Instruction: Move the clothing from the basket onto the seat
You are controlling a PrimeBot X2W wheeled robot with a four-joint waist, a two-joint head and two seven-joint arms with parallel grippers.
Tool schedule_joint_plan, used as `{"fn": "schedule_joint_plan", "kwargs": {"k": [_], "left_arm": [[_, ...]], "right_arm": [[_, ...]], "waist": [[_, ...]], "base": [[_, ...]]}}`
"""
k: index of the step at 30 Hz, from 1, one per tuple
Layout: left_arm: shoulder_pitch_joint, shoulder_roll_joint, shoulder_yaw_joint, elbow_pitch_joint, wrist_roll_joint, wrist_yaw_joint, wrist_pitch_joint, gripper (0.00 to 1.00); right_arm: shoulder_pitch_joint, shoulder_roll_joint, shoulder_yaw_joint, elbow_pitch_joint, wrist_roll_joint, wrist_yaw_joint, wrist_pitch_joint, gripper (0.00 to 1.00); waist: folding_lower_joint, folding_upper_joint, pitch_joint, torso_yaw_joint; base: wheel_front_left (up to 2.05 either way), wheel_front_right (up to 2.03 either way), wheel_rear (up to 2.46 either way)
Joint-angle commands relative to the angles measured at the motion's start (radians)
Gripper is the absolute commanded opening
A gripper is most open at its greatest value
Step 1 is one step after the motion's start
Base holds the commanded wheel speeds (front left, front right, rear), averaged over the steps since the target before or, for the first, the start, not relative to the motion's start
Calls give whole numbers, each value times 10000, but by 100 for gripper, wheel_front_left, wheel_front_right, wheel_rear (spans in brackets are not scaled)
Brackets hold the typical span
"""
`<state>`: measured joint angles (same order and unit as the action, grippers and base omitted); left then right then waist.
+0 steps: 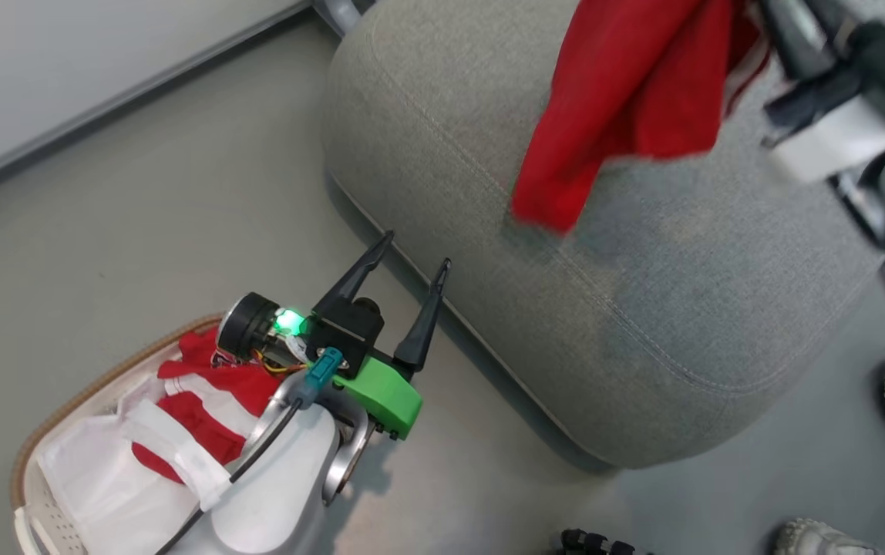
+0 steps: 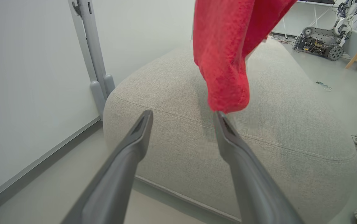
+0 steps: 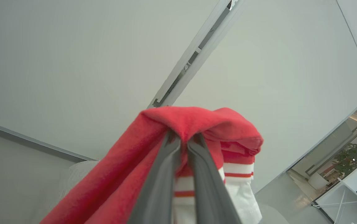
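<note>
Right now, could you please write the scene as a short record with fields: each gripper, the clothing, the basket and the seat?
left gripper: open, holds nothing, between the basket and the seat
right gripper: shut on the red garment
red garment: hangs over the seat; whether its lower end touches the seat cannot be told
basket: on the floor, holds striped clothing
seat: grey cushion, right of the basket in the head view

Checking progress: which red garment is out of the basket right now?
The red garment hanging from the right gripper over the seat, jaws shut on it. The other red-and-white clothing lies in the basket by the open left gripper.
</note>
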<state>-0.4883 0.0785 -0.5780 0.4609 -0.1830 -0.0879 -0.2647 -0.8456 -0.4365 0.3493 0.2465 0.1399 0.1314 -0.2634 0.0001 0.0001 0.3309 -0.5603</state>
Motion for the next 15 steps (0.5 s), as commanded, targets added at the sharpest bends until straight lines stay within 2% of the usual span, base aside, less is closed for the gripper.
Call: {"fn": "schedule_joint_plan", "kwargs": {"k": [1,4,10,12,15], "left_arm": [[-202,165,84,-75,112,14,5,100],[-356,289,66,-189,304,-57,3,100],[-723,287,81,-295,464,-118,5,100],[-830,247,73,-344,480,-129,5,100],[-944,249,86,-389,532,-159,5,100]], "right_arm": [[-544,-117,-29,182,-69,-14,-18,0],[-1699,-573,-501,616,-132,-15,-20,0],[-2939,-1419,-999,1857,-474,-15,-12,0],[-3173,-1519,-1134,2292,-558,-15,-12,0],[-3048,-1227,-1334,2741,-839,-15,-10,0]], "waist": [[-1,-1,781,6],[-1,-1,1246,244],[-1,-1,1972,910],[-1,-1,2165,1154],[-1,-1,2455,1459]], "base": [[0,0,0],[0,0,0],[0,0,0],[0,0,0],[0,0,0]]}}
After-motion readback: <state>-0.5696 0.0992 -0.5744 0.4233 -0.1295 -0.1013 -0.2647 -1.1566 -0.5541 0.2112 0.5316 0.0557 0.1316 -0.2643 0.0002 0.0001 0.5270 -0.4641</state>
